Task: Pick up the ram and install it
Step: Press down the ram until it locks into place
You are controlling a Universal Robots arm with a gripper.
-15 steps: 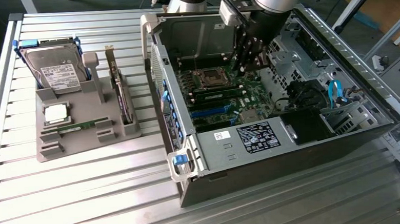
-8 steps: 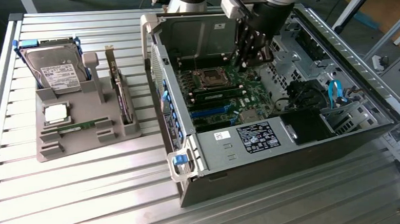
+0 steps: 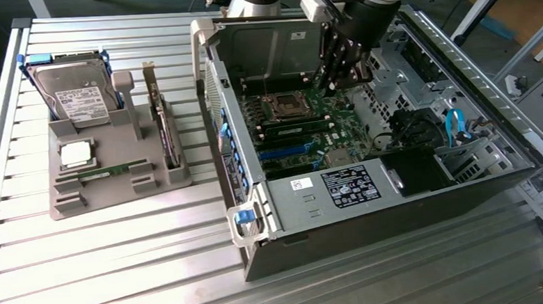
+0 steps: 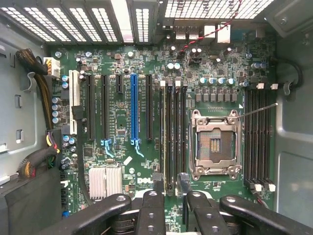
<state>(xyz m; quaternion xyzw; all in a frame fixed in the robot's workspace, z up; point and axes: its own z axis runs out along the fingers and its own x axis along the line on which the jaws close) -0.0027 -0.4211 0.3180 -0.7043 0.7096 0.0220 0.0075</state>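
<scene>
The jaws stood only a little apart and empty, their black fingers point(image 4: 150, 215) hanging inside the open computer case point(image 3: 368, 220) right over the motherboard point(image 4: 120, 147), with nothing between them. The ram point(image 3: 102, 173) lay well apart from the jaws, outside the case. It was flat in its groove on the grey parts tray point(image 3: 116, 202) that sat on the bench point(image 3: 119, 271), beside the silver processor chip point(image 3: 74, 154) and not far from the upright expansion card point(image 3: 164, 130). Judged from that, the pick-up had not been done: nothing touched the stick, and the jaws were nearer the memory slots point(image 4: 173, 137) than the part they were meant to carry. Directly under the jaws, next to the bare processor socket point(image 4: 215, 144), one slim board point(image 4: 163, 142) seemed to stand already in a slot, seen edge-on. Whether it belonged to this job could not be told. The slots beside it looked vacant. So, as far as it showed, both halves of the work were left: the grasp at the tray and the seating in the case.
</scene>
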